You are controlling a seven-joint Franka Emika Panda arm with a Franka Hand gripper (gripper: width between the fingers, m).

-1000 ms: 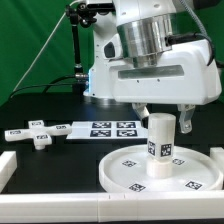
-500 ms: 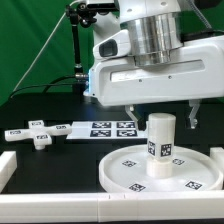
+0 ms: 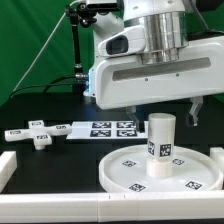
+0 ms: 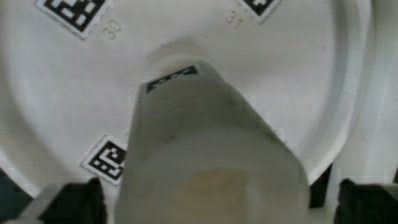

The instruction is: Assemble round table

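Note:
The large rimmed round disc (image 3: 125, 170) lies flat on the table at the exterior view's right. The thick short cylinder (image 3: 161, 145) stands upright at its middle. My gripper (image 3: 165, 110) hangs just above the cylinder, open, with one finger (image 3: 197, 110) out to each side and clear of it. In the wrist view the cylinder (image 4: 214, 140) fills the middle, the disc (image 4: 71, 90) lies around it, and the gripper (image 4: 222, 205) shows dark fingertips (image 4: 80, 205) at both sides. The small cross-shaped piece (image 3: 38, 135) lies at the exterior view's left.
The marker board (image 3: 100, 128) lies behind the disc, next to the cross-shaped piece. White border rails run along the front (image 3: 60, 208) and the exterior view's left (image 3: 5, 165). A green backdrop and a black stand (image 3: 79, 50) are at the back.
My gripper has stayed above the cylinder and its fingers have stayed open. The cylinder stays upright on the disc.

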